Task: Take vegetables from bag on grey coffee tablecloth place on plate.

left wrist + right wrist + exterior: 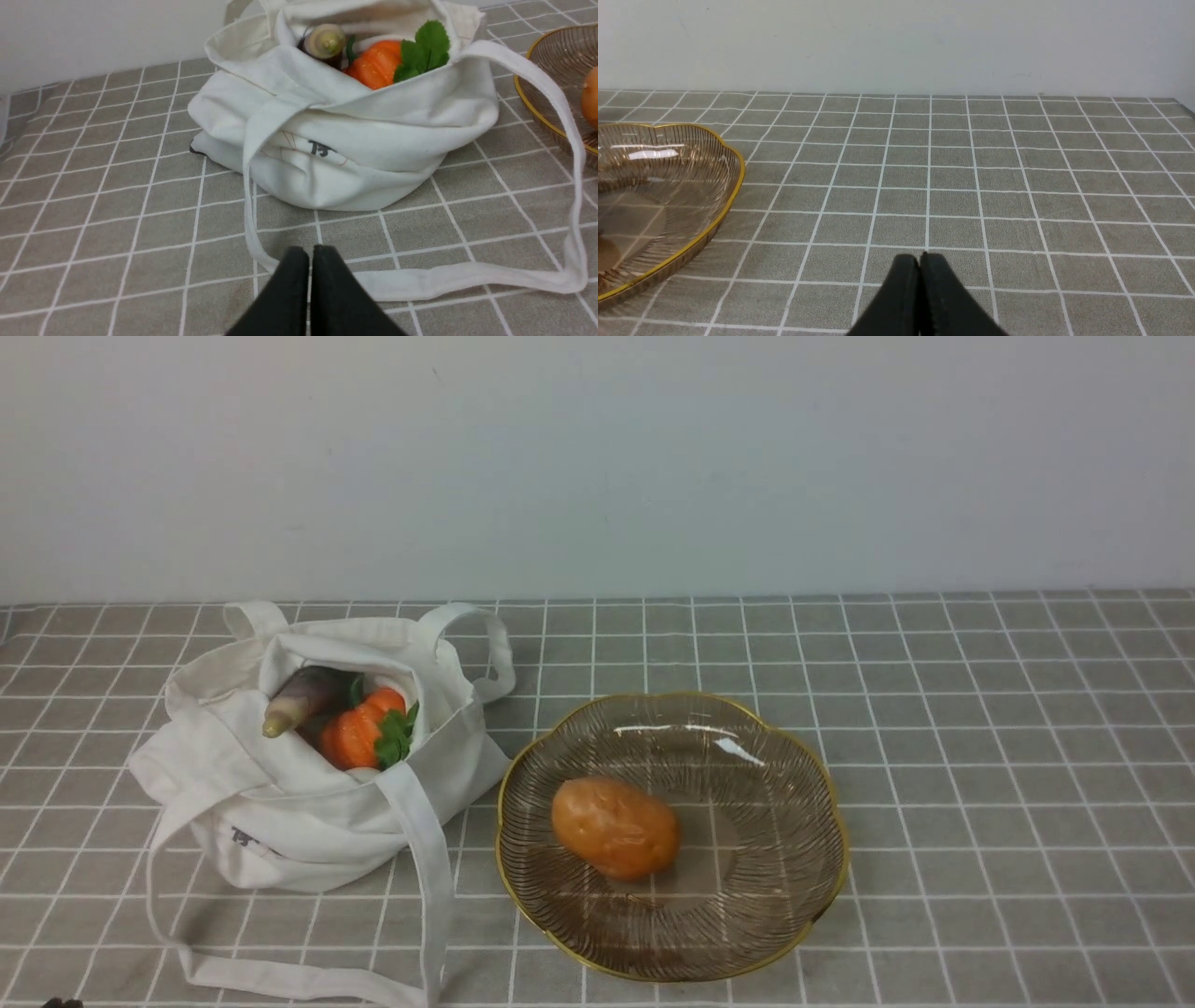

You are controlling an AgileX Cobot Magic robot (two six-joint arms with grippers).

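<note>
Our left claw [310, 261] is pinched closed on nothing, low over the grey white-gridded tablecloth [117, 196] before the soft white cloth bag [364, 154]. Our right claw [920, 270] is likewise closed and empty. The ribbed orange pumpkin [359, 733] and purple tapered vegetable [303, 698] sit in the bag; the smooth orange potato [614, 828] lies on the gold-rimmed brown glass plate [794, 859].

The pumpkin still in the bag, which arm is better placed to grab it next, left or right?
Left. The left gripper faces the bag with the pumpkin showing at its mouth. The right gripper faces bare tablecloth, with the plate between it and the bag. Both are shut.
</note>
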